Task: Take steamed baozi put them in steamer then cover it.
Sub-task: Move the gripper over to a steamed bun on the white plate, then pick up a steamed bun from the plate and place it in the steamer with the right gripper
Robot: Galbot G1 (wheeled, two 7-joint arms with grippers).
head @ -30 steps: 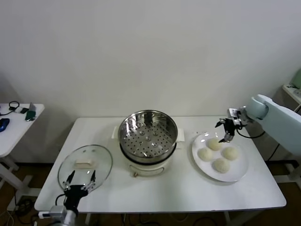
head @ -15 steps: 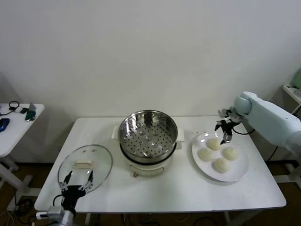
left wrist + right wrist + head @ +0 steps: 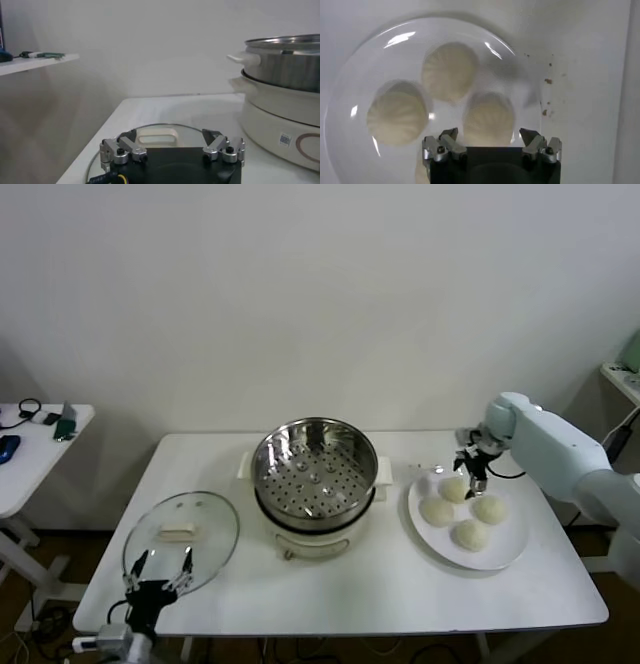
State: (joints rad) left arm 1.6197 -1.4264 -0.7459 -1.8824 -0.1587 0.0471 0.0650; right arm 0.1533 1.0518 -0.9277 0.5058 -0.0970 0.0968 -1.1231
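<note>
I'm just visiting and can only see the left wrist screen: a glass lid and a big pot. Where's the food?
Observer: Four steamed baozi sit on a white plate, on the steamer's far side from the cover.
Operator: Anything inside the pot?
Observer: No, only its perforated bottom shows.
Operator: Is the other arm busy?
Observer: The right gripper hangs open over the plate's back bun; the left gripper waits open by the cover.

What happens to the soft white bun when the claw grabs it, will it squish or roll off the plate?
The bun under the open right claw looks puffy and pleated, so it would probably dent if squeezed hard. It seems light for its size. Its domed top might let it slip, but it sits flat on the plate, so rolling away seems unlikely.
</note>
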